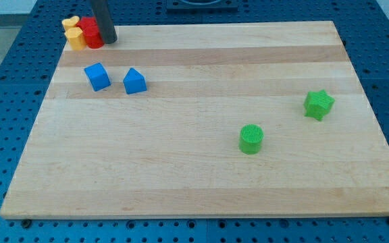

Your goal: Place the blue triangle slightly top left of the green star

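Note:
The blue triangle (pixel 134 81) sits in the upper left part of the wooden board (pixel 201 169). The green star (pixel 319 104) sits far off at the view's right. My tip (pixel 109 39) is at the board's top left corner, just right of the red blocks, above and left of the blue triangle and apart from it.
A blue cube (pixel 97 76) lies just left of the blue triangle. Red blocks (pixel 91 32) and yellow blocks (pixel 73 34) cluster at the top left corner. A green cylinder (pixel 251 139) stands below and left of the green star.

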Robot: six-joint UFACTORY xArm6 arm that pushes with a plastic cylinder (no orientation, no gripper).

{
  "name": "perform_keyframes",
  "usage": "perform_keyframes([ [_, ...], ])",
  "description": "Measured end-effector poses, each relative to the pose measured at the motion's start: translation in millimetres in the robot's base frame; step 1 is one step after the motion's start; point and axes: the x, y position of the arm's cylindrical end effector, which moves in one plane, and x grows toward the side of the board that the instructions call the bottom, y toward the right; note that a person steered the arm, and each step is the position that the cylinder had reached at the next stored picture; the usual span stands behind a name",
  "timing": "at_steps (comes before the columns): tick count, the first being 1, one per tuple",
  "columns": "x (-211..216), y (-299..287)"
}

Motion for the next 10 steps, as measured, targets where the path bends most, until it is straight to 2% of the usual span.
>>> perform_keyframes([
  [1, 40.1, 22.1],
  [2, 85.0, 19.1],
  [4, 104.2, -13.1],
  [6, 86.1, -43.6],
  [7, 106.5, -99.8],
  [8, 124.0, -100.3],
  [9, 134.4, -42.3],
  [10, 132.4, 42.0],
])
